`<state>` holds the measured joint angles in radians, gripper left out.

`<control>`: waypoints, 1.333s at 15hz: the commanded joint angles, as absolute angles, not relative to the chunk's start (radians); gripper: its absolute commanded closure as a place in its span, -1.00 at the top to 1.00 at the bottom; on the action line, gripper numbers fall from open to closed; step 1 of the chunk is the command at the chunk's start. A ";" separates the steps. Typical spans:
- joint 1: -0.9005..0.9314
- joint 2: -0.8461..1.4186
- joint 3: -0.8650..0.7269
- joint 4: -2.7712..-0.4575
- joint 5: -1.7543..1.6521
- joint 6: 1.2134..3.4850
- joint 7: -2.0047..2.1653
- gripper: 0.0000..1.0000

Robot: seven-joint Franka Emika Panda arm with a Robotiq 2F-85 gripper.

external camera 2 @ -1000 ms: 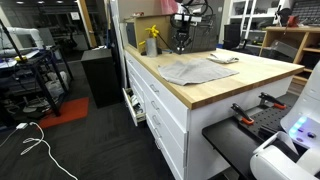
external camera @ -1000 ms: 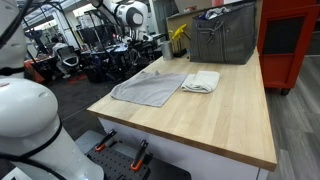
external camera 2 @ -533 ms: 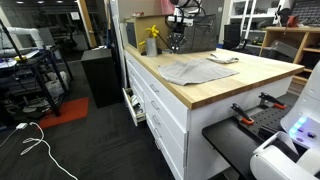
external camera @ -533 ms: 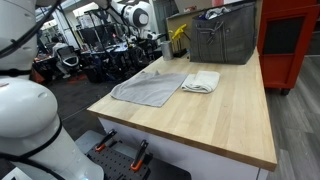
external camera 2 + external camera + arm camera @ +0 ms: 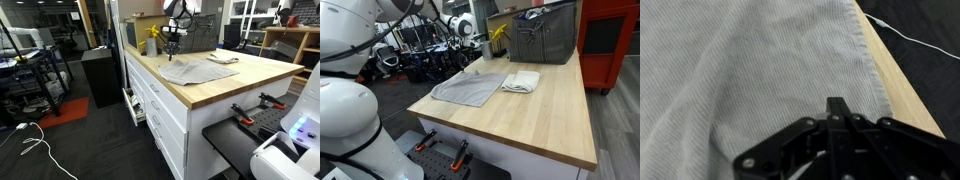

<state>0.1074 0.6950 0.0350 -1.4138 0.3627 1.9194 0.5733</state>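
In a busy workshop stands a big wooden table [image 5: 555,115]. A grey cloth [image 5: 740,60] lies spread flat near its edge, beside a folded white towel [image 5: 522,81]. The gripper [image 5: 836,108] hangs over the cloth, jaws shut tight and holding nothing. To grab the cloth, I think it must open and go down.

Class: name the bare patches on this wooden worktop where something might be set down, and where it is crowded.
The widest bare wood of the worktop lies between the folded towel, the grey cloth and the near edge. A narrower strip runs between towel and grey bag. Crowded at the far end: bag, yellow object, gripper above the cloth.
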 commanded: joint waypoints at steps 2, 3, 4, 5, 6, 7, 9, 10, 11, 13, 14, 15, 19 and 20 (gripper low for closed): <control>0.123 0.791 0.036 -1.283 0.356 1.866 0.628 -1.00; 0.133 0.809 0.031 -1.268 0.343 1.868 0.641 -1.00; 0.140 0.821 0.028 -1.256 0.334 1.868 0.650 -1.00; 0.149 0.836 0.024 -1.245 0.322 1.870 0.658 -1.00; 0.159 0.850 0.016 -1.235 0.305 1.874 0.674 -1.00; 0.167 0.860 0.012 -1.226 0.290 1.874 0.683 -1.00; 0.176 0.884 0.011 -1.201 0.268 1.872 0.703 -1.00; 0.178 0.889 0.013 -1.187 0.260 1.866 0.710 -1.00; 0.180 0.894 0.016 -1.173 0.254 1.860 0.715 -1.00; 0.181 0.912 0.025 -1.140 0.259 1.848 0.713 -1.00; 0.182 0.920 0.029 -1.123 0.262 1.842 0.711 -1.00; 0.185 0.927 0.032 -1.106 0.264 1.836 0.710 -1.00; 0.191 0.963 0.045 -1.039 0.270 1.813 0.706 -1.00; 0.190 0.973 0.053 -1.018 0.276 1.799 0.701 -1.00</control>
<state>0.1922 0.9283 0.0378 -1.1147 0.2743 1.8619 0.6777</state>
